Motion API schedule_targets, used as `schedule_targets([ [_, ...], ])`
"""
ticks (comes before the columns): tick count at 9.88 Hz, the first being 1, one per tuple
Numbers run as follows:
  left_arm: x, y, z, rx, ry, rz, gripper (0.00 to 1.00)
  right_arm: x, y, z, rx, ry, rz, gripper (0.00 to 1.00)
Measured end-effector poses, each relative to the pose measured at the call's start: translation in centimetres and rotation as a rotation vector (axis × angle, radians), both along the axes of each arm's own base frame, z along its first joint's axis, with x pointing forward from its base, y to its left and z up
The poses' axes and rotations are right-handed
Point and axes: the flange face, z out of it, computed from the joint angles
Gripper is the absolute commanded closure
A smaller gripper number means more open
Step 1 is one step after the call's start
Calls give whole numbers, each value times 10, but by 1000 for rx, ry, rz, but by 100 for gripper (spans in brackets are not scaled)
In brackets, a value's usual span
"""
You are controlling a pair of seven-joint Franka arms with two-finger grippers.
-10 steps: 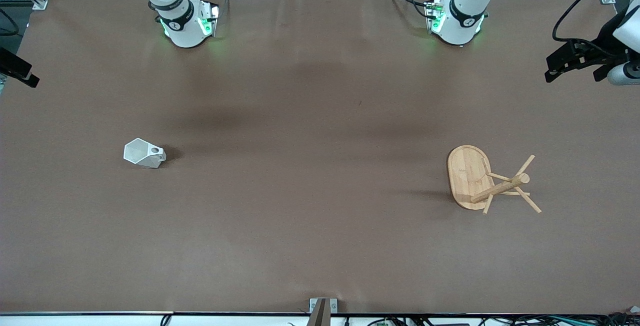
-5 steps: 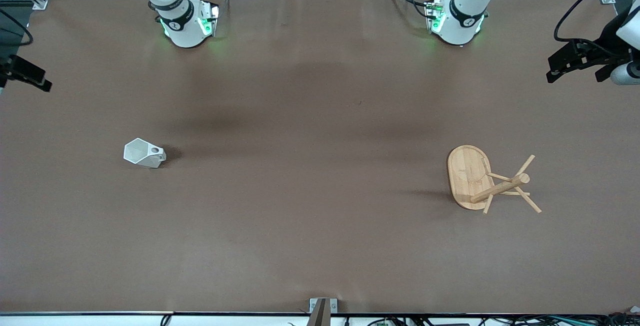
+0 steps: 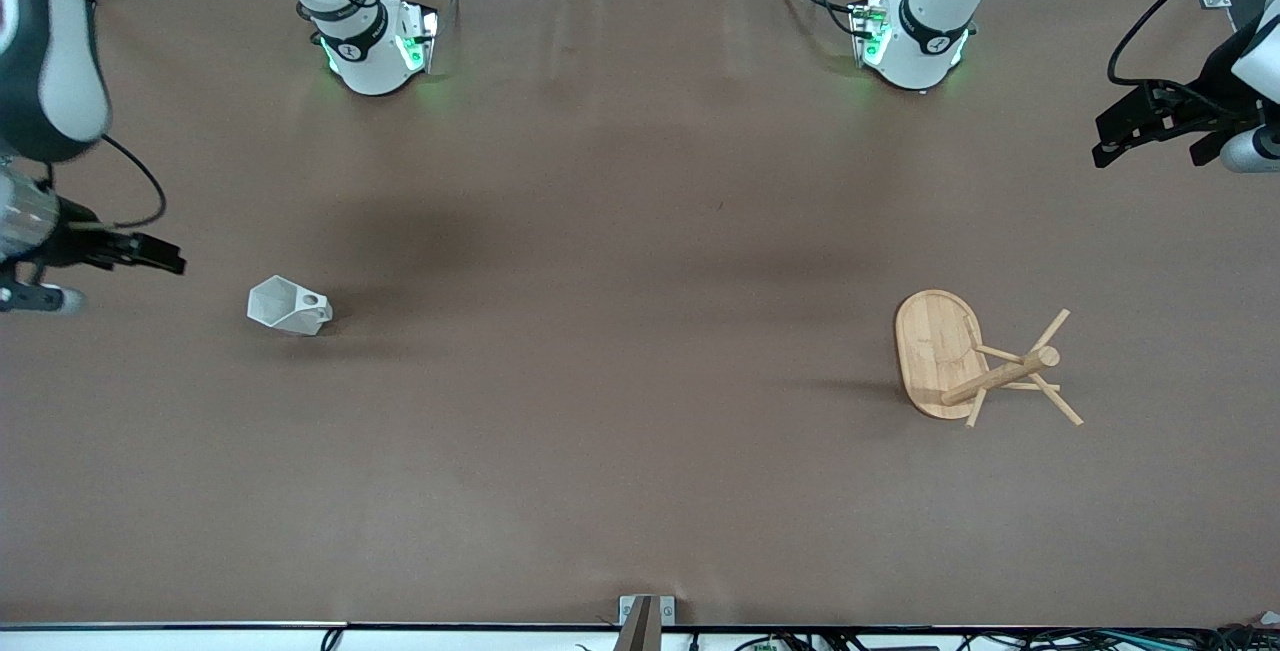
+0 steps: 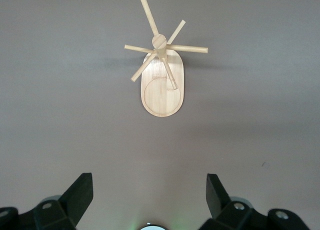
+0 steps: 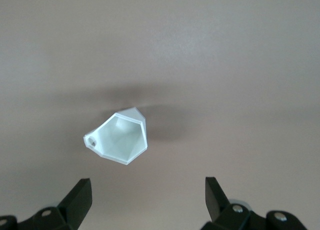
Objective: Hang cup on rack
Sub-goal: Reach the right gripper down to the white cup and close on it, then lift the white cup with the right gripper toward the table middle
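The right gripper [image 3: 165, 259] hangs wide open, empty, near the cup [image 3: 288, 306]; left gripper [image 3: 1105, 141] open, empty, waiting well apart from the rack [image 3: 975, 359].

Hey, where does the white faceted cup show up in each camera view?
Front view: the cup stands on the table toward the right arm's end, apart from the rack.
Left wrist view: not in it.
Right wrist view: mid-picture, above the open right hand.
Shared landmark: the cup's handle hole.

No readable text, labels or numbers anywhere
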Motion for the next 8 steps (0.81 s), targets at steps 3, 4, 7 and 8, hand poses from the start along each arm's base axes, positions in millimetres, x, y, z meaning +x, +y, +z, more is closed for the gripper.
schedule_targets([
  [3, 0, 0, 0, 0, -1, 1, 0, -12, 8, -90, -11, -50, 23, 0],
  [4, 0, 0, 0, 0, -1, 1, 0, -17, 12, -113, -13, -65, 40, 0],
  [7, 0, 0, 0, 0, -1, 1, 0, -23, 13, -157, -14, -60, 99, 20],
  [8, 1, 0, 0, 0, 0, 1, 0, -23, 13, -163, -14, -58, 105, 29],
])
